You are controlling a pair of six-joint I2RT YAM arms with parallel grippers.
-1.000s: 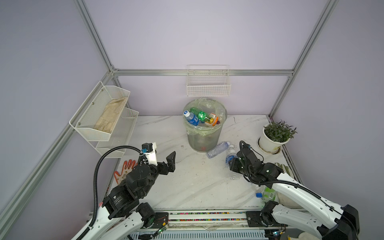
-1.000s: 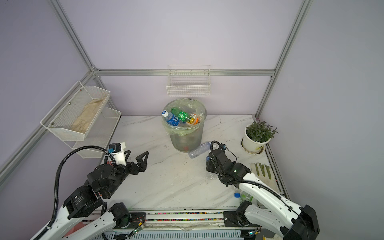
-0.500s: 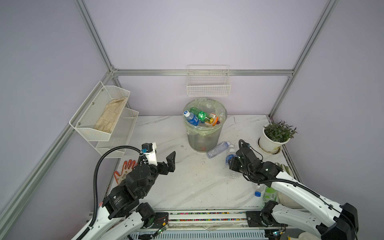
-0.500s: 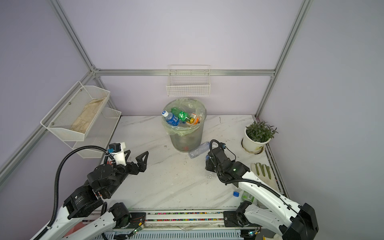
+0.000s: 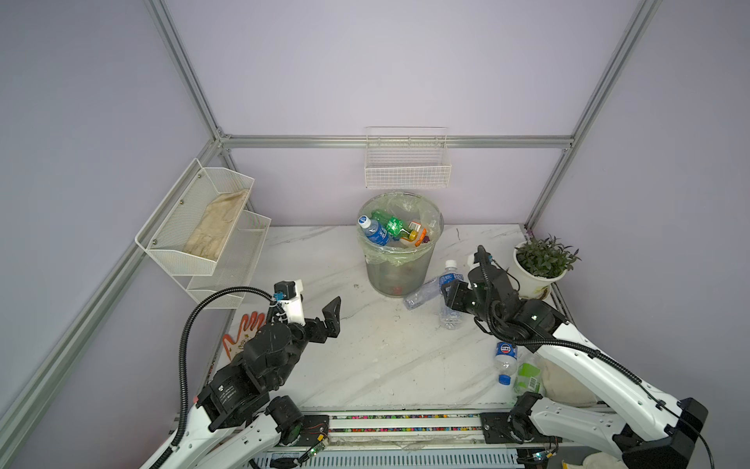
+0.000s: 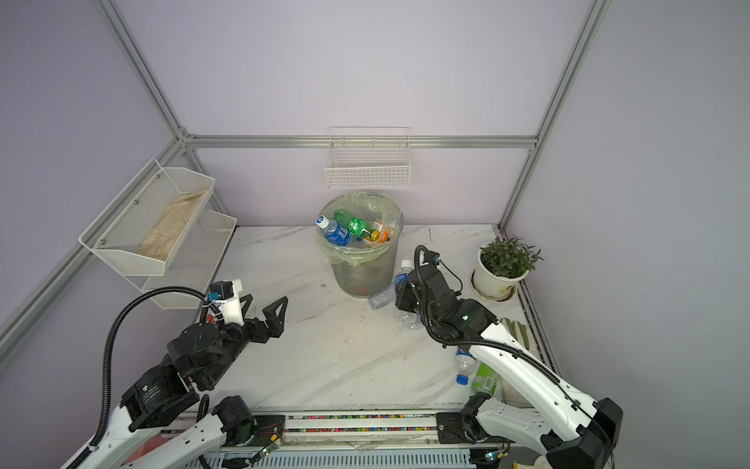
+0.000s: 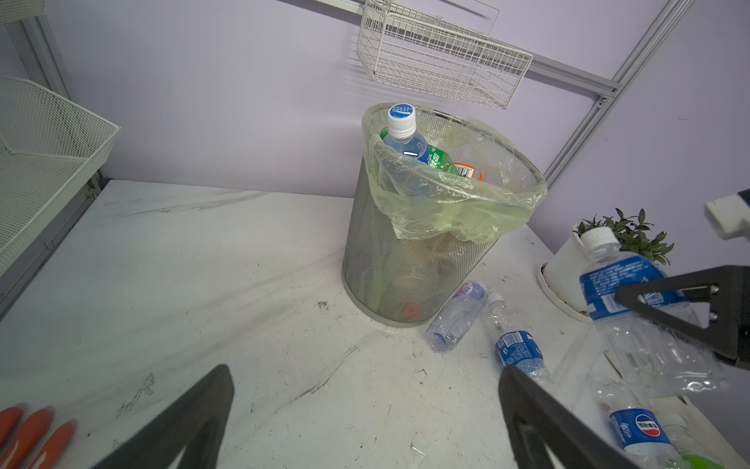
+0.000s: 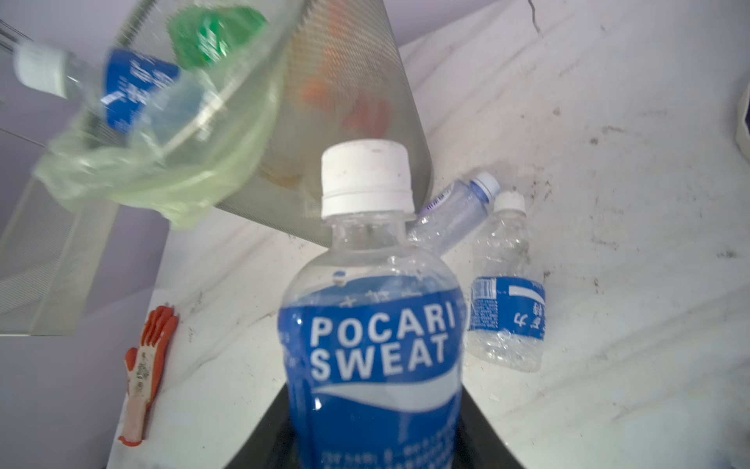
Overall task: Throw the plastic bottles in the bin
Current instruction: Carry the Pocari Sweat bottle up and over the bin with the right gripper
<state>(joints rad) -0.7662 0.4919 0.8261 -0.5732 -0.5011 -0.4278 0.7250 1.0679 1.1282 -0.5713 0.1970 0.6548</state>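
Higher now: bottle upright, cap up.

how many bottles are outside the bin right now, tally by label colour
blue label: 3 (held bottle in the right end effector, small bottle, Pepsi bottle)
green label: 1 (green-label bottle)
pale label: 1 (pale-label bottle beside the bin)
total in view: 5

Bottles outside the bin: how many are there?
5: Pocari bottle in the right end effector; clear bottle and blue-labelled bottle lying by the bin; Pepsi bottle and green-labelled bottle beside the right arm. More may be hidden.
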